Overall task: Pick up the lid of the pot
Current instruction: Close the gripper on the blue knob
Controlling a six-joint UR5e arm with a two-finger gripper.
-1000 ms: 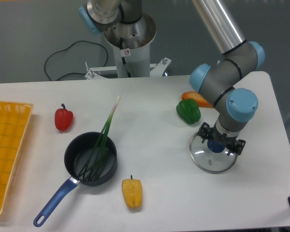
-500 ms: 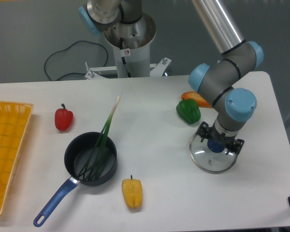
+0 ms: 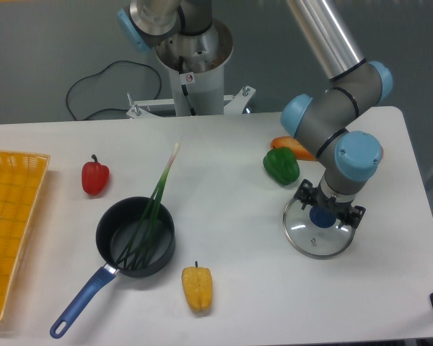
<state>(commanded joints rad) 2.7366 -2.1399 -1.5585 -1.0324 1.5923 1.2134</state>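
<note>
Pot lid (image 3: 307, 241), clear w/ dark blue knob (image 3: 322, 217), lies flat on the white table (image 3: 238, 187), right side of view. Gripper (image 3: 329, 205) is over its far part, pointing down, fingers spread wide apart near the knob, nothing gripped; can't tell if the tips touch the glass. Green pepper (image 3: 281, 166) just beyond the lid, orange veg (image 3: 294, 148) behind that. Yellow veg (image 3: 198, 290) near front, mid-table. Further left, black pan (image 3: 111, 245) w/ blue handle (image 3: 82, 301) angled to the front left; green stalks (image 3: 146, 231) inside, pale end poking out over the far rim. Red pepper (image 3: 94, 177) beyond the pan; yellow crate (image 3: 11, 161) at left edge.
</note>
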